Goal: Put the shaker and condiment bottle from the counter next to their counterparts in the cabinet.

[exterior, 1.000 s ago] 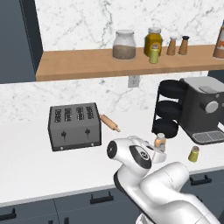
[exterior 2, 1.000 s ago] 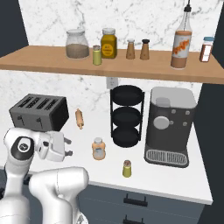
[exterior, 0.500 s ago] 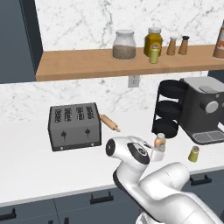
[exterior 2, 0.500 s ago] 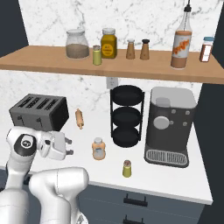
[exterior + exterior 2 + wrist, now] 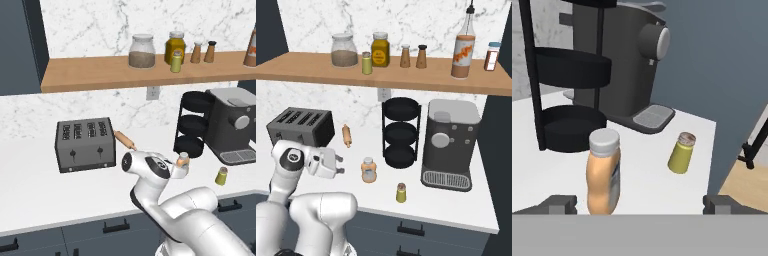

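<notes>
The condiment bottle, peach-tan with a pale grey cap, stands upright on the white counter. It is just ahead of my gripper, nearer the left fingertip. The jaws stand wide open, with nothing between them. From the right base view, the gripper hovers low, left of the bottle. The yellow-green shaker stands farther right near the counter's front edge. On the wooden cabinet shelf stand a matching shaker and a reddish-brown bottle.
A black three-tier rack and a dark coffee machine stand behind the bottle. A toaster and a rolling pin lie to the left. Glass jars and two slim brown shakers share the shelf.
My hand has edged a little to the right toward the condiment bottle. Its jaws stay open. The bottle and shaker have not moved.
</notes>
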Tool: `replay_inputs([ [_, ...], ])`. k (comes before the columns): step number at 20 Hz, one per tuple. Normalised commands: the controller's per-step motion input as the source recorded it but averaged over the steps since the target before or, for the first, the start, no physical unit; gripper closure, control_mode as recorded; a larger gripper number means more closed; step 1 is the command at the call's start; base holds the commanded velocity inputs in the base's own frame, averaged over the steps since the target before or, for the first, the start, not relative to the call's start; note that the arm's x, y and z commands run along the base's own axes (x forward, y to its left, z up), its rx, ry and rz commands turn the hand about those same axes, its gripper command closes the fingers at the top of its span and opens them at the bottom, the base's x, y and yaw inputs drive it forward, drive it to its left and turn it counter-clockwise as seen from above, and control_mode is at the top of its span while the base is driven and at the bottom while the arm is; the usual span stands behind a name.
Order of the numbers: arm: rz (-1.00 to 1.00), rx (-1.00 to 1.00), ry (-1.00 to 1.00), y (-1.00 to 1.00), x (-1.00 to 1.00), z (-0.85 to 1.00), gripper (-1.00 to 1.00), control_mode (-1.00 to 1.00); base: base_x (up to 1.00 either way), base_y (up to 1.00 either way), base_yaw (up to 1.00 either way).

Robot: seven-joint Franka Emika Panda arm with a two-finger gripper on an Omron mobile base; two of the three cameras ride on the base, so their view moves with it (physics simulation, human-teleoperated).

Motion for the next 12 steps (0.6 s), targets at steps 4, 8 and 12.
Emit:
replay_inputs([
  [4, 0.00, 0.00, 0.00, -0.32, 0.11, -0.19, -1.00, -1.00, 0.00, 0.00, 0.00],
  [8, 0.01, 0.00, 0.00, -0.35, 0.05, -0.23, -1.00, -1.00, 0.00, 0.00, 0.00],
  [12, 0.03, 0.00, 0.00, -0.35, 0.00, -0.28, -1.00, -1.00, 0.00, 0.00, 0.00],
])
